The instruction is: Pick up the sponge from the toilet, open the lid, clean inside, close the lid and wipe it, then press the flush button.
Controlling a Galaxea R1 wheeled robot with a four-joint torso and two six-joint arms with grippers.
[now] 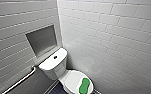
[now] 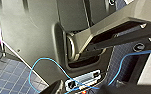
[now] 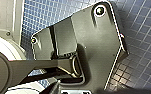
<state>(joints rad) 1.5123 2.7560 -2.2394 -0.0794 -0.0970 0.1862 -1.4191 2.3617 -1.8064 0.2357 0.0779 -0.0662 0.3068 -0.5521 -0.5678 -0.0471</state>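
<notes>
Head view: sponge (image 1: 84, 85) hugs toilet (image 1: 69, 78) lid's rim, we could knock it off; left gripper (image 2: 83, 90), right gripper (image 3: 78, 91): open.

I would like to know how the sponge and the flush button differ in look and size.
Colour: the sponge is bright green; the flush button is dark. Shape: the sponge is elongated with a pinched waist; the flush button is round. Size: the sponge is clearly larger than the flush button. Both rest on white upper surfaces of the toilet: the sponge on the closed lid, the flush button in the tank top.
</notes>
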